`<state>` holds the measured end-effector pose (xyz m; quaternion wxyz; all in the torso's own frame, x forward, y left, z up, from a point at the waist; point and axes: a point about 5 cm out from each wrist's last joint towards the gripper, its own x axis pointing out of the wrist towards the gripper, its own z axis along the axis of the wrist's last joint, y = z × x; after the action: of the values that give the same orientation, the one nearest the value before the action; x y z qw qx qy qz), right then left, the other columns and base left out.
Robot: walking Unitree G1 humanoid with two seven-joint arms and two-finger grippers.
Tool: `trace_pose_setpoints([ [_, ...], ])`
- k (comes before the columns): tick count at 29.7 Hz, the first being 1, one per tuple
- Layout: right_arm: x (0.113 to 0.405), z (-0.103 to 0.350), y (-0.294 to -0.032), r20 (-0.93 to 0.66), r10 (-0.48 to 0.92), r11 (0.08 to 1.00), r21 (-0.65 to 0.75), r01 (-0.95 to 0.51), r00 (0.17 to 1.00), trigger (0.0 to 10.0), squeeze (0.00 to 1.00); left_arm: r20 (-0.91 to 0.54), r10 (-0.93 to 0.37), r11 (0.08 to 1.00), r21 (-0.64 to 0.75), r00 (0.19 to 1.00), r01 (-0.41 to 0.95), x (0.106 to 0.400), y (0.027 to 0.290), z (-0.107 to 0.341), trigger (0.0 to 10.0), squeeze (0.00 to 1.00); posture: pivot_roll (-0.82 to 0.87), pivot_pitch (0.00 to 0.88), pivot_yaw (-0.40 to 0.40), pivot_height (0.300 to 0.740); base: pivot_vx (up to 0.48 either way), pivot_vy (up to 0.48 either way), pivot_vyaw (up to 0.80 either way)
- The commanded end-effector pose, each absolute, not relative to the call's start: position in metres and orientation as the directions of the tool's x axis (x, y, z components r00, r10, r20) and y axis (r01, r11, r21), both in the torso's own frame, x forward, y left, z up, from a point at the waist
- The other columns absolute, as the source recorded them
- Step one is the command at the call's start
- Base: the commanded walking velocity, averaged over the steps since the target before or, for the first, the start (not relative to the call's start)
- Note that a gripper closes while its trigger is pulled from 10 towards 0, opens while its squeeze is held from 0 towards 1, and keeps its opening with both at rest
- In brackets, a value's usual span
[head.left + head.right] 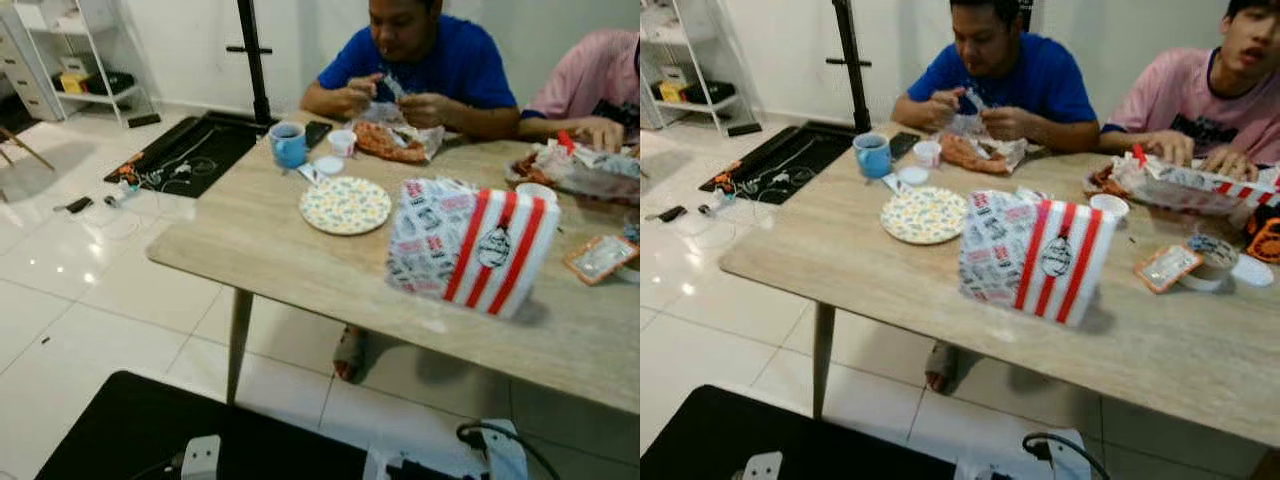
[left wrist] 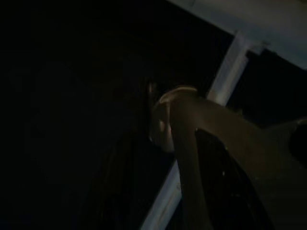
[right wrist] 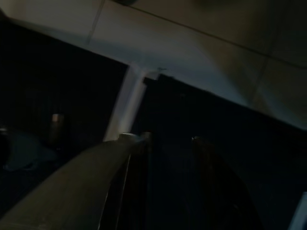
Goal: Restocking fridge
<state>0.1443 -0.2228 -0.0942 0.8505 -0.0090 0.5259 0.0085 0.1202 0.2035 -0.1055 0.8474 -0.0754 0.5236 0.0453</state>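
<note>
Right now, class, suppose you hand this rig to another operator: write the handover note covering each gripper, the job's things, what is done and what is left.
Both arms are moving low in the shade; wrist views too dark to judge the fingers.
Red-striped takeaway bag stands on the wooden table, beside the patterned plate and blue mug.
Two people sit at the far side, eating; keep away from their hands.
Done: nothing picked up.
Left: find the fridge and the items to stock.

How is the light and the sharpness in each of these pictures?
Left eye view: evenly lit, slightly soft, with lamp glare on the floor tiles. Right eye view: the same light, the striped bag a little blurred. Left wrist view and right wrist view: very dark, only dim shapes to make out.
</note>
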Motion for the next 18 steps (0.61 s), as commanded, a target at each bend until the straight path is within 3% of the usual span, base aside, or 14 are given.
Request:
trace_pose_setpoints([
  [1,0.1445,-0.0947,-0.2201,-0.895,0.008,1.0,-0.003,-0.023,0.447,10.0,0.0,-0.889,0.019,0.98,-0.075,0.458,-0.185,0.1217,0.2072,-0.1044,10.0,0.0,-0.02,0.0,0.018,0.74,0.0,0.0,0.0],
  [11,0.1456,-0.0947,-0.2186,-0.893,0.01,1.0,-0.001,-0.024,0.449,10.0,0.0,-0.893,0.004,0.983,-0.079,0.451,-0.165,0.1218,0.2057,-0.1047,10.0,0.0,-0.02,0.0,0.018,0.74,0.0,0.0,0.0],
  [18,0.1458,-0.0945,-0.2189,-0.893,0.013,1.0,0.002,-0.026,0.449,10.0,0.0,-0.892,-0.008,0.984,-0.087,0.453,-0.155,0.1216,0.2045,-0.1048,10.0,0.0,-0.02,0.0,0.017,0.74,0.309,0.0,0.0],
])
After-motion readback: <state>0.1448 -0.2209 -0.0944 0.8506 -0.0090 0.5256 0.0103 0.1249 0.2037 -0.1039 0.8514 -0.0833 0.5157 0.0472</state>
